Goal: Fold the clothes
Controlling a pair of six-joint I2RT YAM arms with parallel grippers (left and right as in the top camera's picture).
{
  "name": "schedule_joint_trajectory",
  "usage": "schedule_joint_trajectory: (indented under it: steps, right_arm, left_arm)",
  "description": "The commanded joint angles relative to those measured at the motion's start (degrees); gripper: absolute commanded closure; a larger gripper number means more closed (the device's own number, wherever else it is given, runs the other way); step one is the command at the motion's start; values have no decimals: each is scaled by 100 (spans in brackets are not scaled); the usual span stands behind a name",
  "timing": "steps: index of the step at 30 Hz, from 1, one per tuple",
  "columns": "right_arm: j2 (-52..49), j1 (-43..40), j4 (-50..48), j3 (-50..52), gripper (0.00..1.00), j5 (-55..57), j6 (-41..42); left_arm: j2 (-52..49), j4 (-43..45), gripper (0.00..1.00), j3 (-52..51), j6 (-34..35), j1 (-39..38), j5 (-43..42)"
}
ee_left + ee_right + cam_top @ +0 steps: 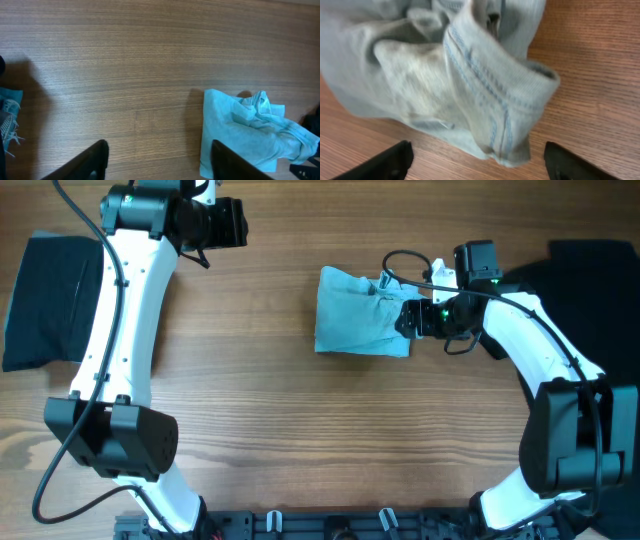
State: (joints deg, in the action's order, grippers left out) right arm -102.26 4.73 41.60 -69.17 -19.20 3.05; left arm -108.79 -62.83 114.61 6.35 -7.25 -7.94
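**T-shirt (pixel 355 320) rumpled at your right end effector (pixel 404 318)**

The pale aqua T-shirt lies mid-desk (pixel 300 430) as a rough rectangle, bunched along its right side. Your right end effector sits at that bunched edge with its fingers spread wide. In the wrist view a stitched hem (pixel 500 100) bulges between them, clear of both, so nothing is gripped. Your left end effector (pixel 238 222) hangs over bare wood near the far edge, well apart from the T-shirt, partly open and empty. One black garment (pixel 45 300) lies at the desk's left end and another black garment (pixel 600 275) lies at its right.
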Motion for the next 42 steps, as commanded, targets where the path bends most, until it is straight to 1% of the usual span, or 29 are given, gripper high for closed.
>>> schedule_joint_trajectory:
  steps: [1,2,3,4,5,6,7,8,10,12,13,15,17,18,19,20,21,22,23,25,27,30,32,34,35,38,39,41,42]
  right_arm:
    - [46,-31,17,-70,11,313,-291]
    - [46,-31,-26,-70,15,284,-267]
    - [46,-31,-79,-70,27,284,-258]
    - [46,-31,-168,-70,67,286,-103]
    - [46,-31,-201,-70,77,264,4]
    - [46,-31,-229,-70,74,179,83]
    - [46,-24,-234,-68,63,7,83]
    - [46,-20,-234,-68,69,-151,81]
    - [46,-20,-210,-68,93,-1062,70]
    - [48,-20,-192,-70,96,-2662,-9]
    - [48,-13,-192,-68,96,-3027,-9]
    - [48,-9,-166,-68,96,-2944,-4]
    - [48,-9,-46,-68,96,-2455,-4]
    - [46,-9,17,-66,94,-2024,-4]
    - [46,-9,57,-46,71,-1552,7]
    - [46,-9,90,15,38,-787,39]
    - [46,-11,129,76,20,-146,74]
    - [46,-24,162,127,11,420,192]
    - [46,-48,197,131,8,846,345]
    - [48,-109,127,131,7,1174,645]
    - [48,-240,44,127,7,1167,911]
    - [59,-463,-120,114,7,562,1019]
    - [61,-535,-170,96,7,186,1023]
    - [66,-551,-192,81,6,-350,852]
    - [63,-551,-188,81,2,-538,763]
    - [63,-551,-188,81,1,-706,743]
    - [66,-551,-186,81,1,-708,743]
    - [66,-551,-188,81,2,-855,704]
    - [63,-551,-188,81,2,-927,634]
  left_arm:
    - [15,-7,28,48,-9,-13,33]
    - [15,-37,28,48,-9,-13,33]
    - [13,-59,28,48,-9,-13,33]
    - [13,-90,28,48,-9,-13,33]
    - [13,-116,29,48,-9,-13,33]
    - [13,-142,31,46,-7,-15,28]
    - [13,-249,30,46,-9,-13,-111]
    - [13,-328,30,22,-9,-13,-267]
    - [13,-431,25,-114,-9,-15,-407]
    - [11,-404,25,-358,-9,-9,-402]
    - [4,-369,25,-442,-9,-9,-402]
    - [2,-321,25,-527,-9,-9,-402]
    - [2,-245,25,-544,-9,-9,-402]
    - [2,-229,25,-544,-9,-9,-402]
    - [2,-221,25,-546,-7,-9,-411]
    - [2,-216,24,-553,-9,-11,-455]
    - [2,-219,24,-557,-9,-15,-553]
    - [2,-210,23,-584,-9,-35,-671]
    - [0,-212,23,-610,-9,-59,-750]
    - [-22,-203,25,-758,-9,-142,-898]
    - [-101,-140,39,-988,-9,-249,-1274]
    - [-302,365,46,-1508,-9,-509,-2297]
    - [-442,649,45,-1729,-9,-693,-2728]
    - [-608,901,26,-1958,-11,-960,-2839]
    - [-702,986,23,-2048,-9,-1088,-2723]
    - [-1161,1237,22,-2201,-9,-1495,-2544]
    - [-1314,1296,24,-2203,-9,-1596,-2441]
    - [-1633,1340,35,-2203,-7,-1742,-2238]
    - [-1718,1305,47,-2205,-7,-1766,-2238]
